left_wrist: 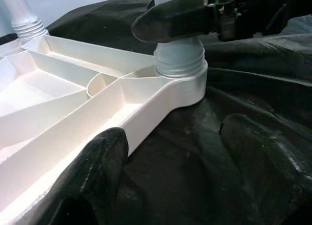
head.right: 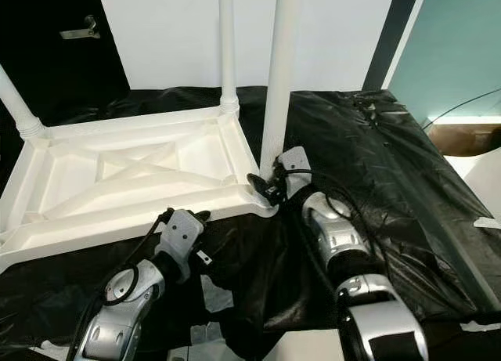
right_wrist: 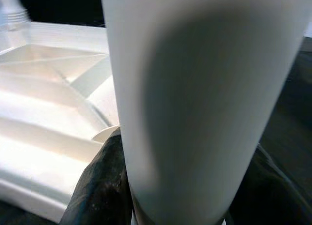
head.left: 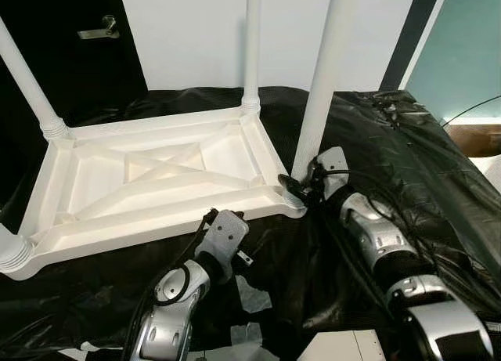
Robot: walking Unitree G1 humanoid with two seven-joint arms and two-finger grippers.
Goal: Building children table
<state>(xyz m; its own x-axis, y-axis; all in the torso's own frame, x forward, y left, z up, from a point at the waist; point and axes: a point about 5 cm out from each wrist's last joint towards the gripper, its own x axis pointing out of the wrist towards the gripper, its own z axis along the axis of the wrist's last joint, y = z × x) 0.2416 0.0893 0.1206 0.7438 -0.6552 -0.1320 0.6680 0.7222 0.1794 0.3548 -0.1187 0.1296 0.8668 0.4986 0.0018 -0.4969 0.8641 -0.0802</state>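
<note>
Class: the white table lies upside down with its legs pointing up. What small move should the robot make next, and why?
Probably twist the near-corner leg further in. The right end effector grips its base, whose threads still show above the tabletop's corner socket. The left end effector hovers open beside that corner.

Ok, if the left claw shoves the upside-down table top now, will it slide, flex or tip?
The table top looks like thin ribbed plastic, so probably light and fairly stiff. It lies on glossy black sheeting, so it would likely slide rather than flex. Tall legs stand in its corners, and the right claw grips the near leg, which should resist tipping. The left claw is open at the rim.
</note>
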